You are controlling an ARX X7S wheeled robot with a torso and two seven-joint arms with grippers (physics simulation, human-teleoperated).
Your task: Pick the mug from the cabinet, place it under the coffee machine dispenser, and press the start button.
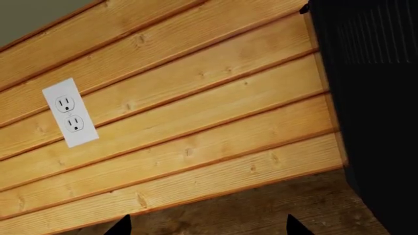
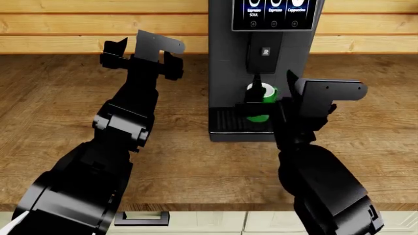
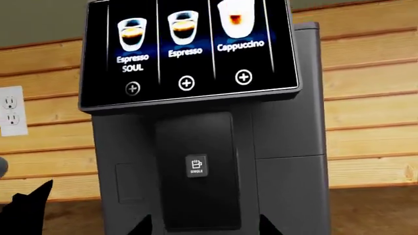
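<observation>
Standing on the drip tray [image 2: 225, 120], the mug [image 2: 261, 98] looked light, stiff, slippery; grip its sides. Right gripper [image 2: 261, 104] held nothing; left gripper [image 2: 140, 56] spread empty.

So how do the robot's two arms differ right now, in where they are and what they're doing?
The right gripper is at the front of the coffee machine, open and empty by the green mug on the drip tray; the left gripper is off to the machine's side and holds nothing. The right wrist camera faces the machine's screen; the left one faces the plank wall and an outlet. Both arms are black and reach over the wooden counter.
</observation>
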